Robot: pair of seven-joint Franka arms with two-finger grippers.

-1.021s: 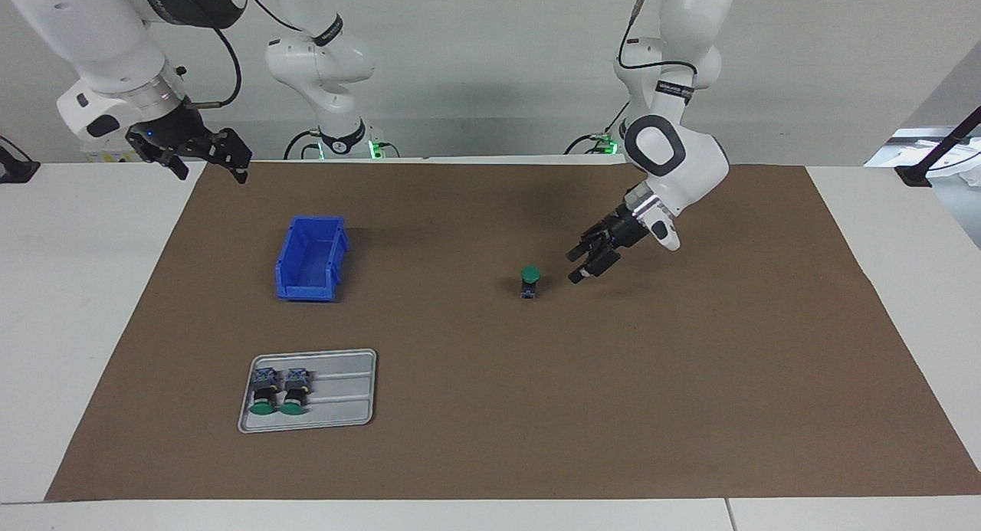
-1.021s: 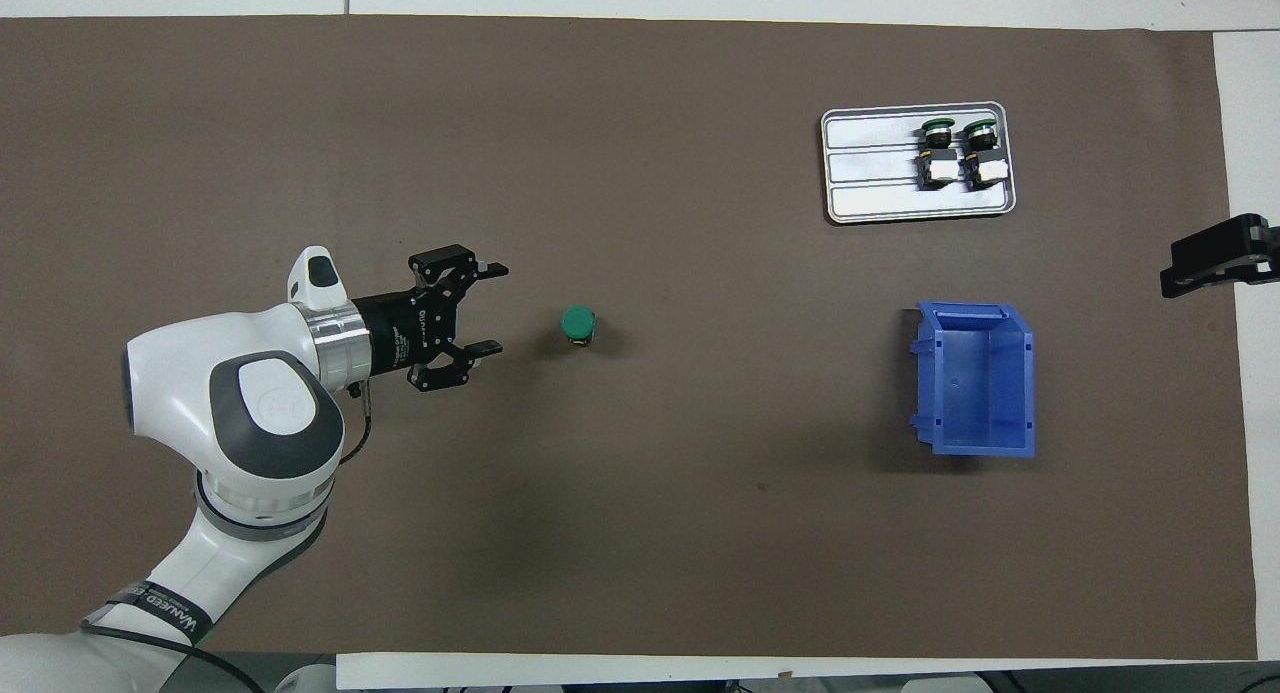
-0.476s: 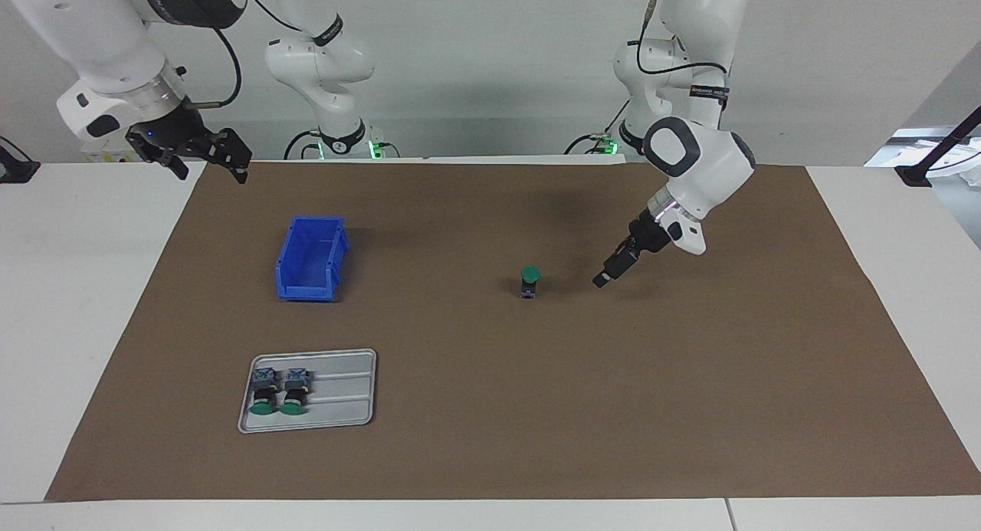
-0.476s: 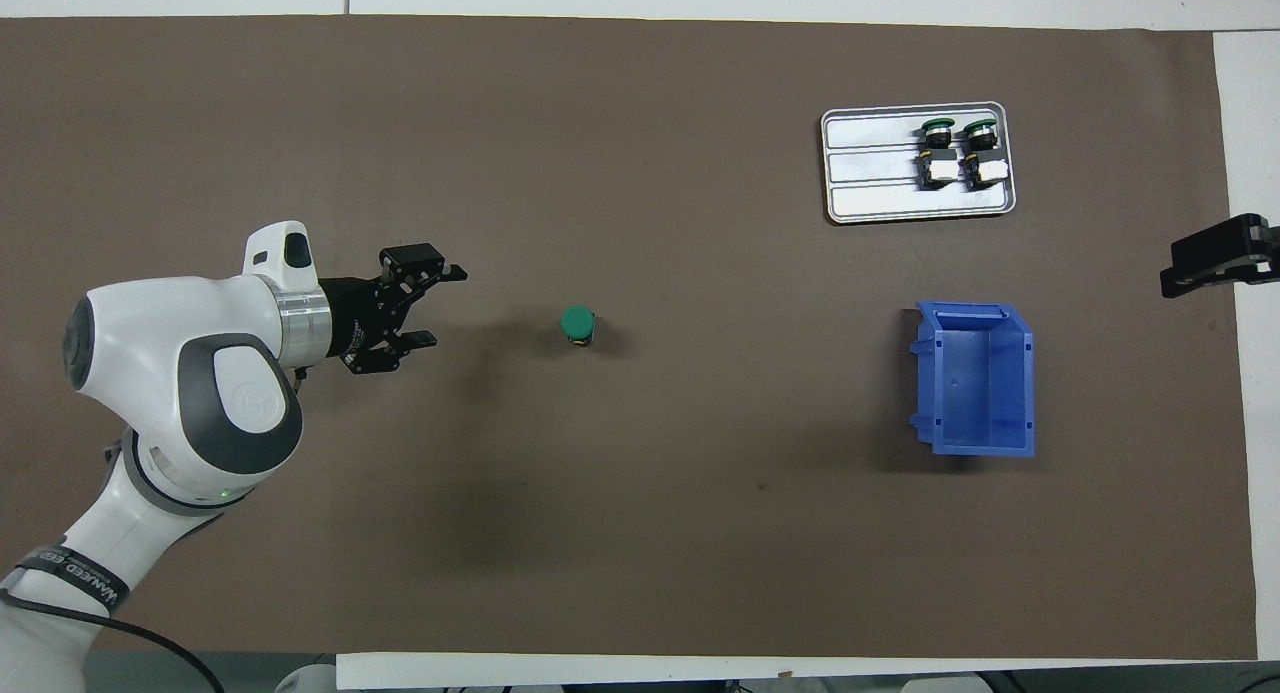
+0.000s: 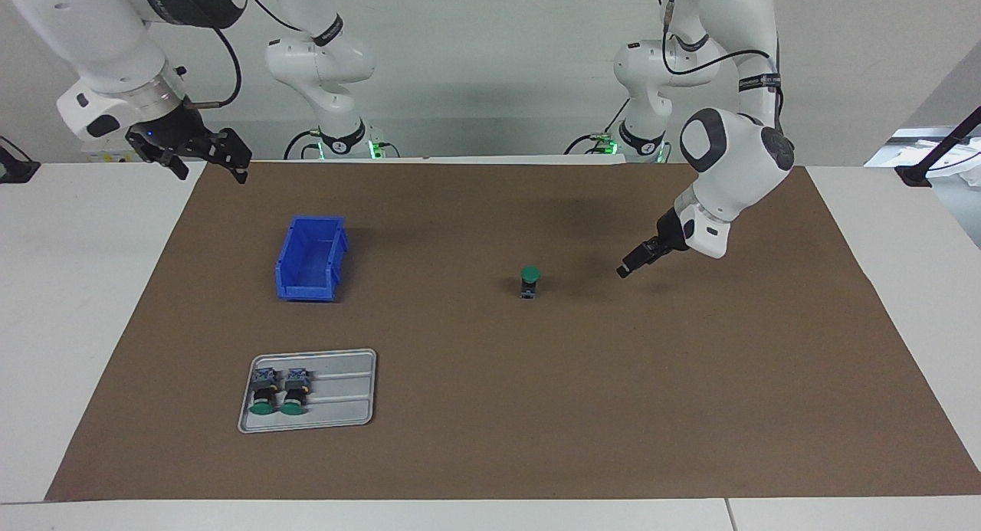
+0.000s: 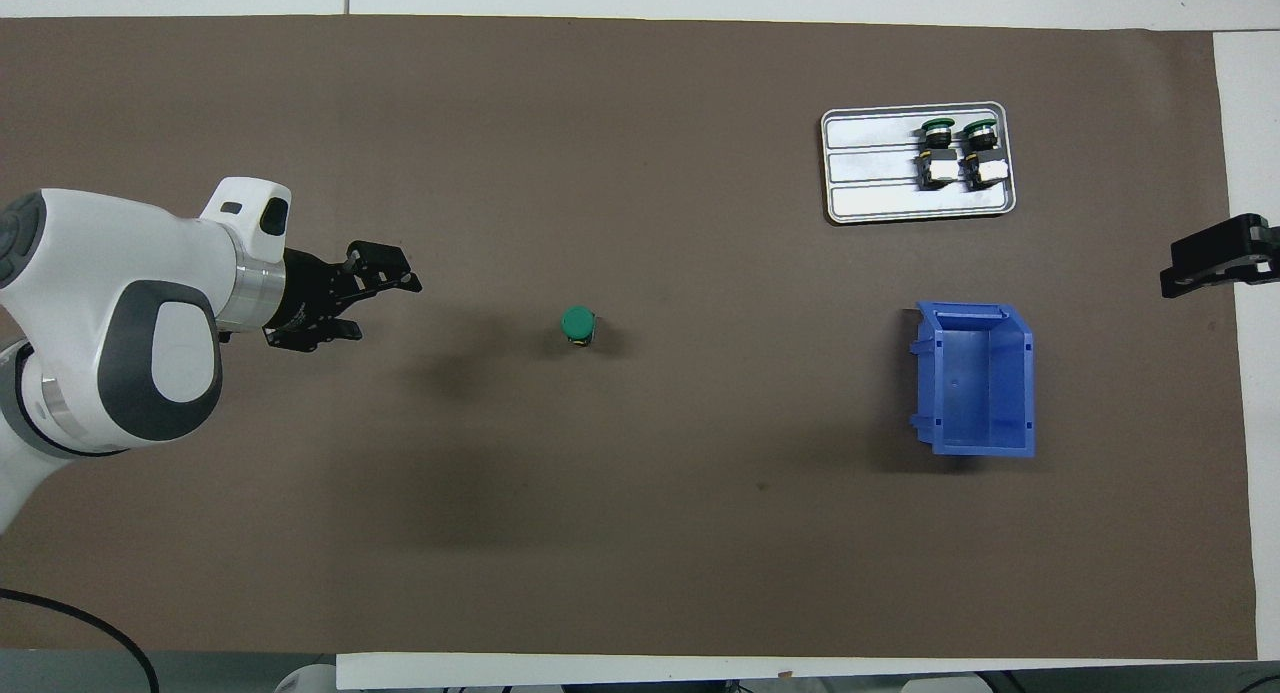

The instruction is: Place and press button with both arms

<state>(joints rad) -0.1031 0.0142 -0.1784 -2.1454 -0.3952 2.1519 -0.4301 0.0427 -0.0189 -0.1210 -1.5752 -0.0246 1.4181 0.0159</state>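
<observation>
While the overhead view shows only the black tip of the right end effector (image 6: 1215, 256) at the right arm's edge of the table (image 6: 700, 573), the facing view shows more of the right arm, with its end effector (image 5: 207, 157) up over the table corner nearest the robots. Its fingers stand apart and hold nothing.

From across the table the left end effector (image 5: 625, 270) looks like one thin black stick, pointing down at the brown mat. From above, that end effector (image 6: 385, 298) shows two fingers spread apart with nothing between them. It hangs over the mat, toward the left arm's end of the table.

The button (image 5: 529, 281) stands upright near the middle of the table, green cap on top. From above only the round green cap of it (image 6: 577, 324) shows well; the facing view shows its dark neck and base too. It is well apart from both end effectors, and nothing stands between it and the left one.

A blue bin (image 6: 975, 378) sits toward the right arm's end. A grey tray (image 6: 870, 168) lies farther from the robots than the bin, with two more buttons (image 6: 958, 153) lying on it.
</observation>
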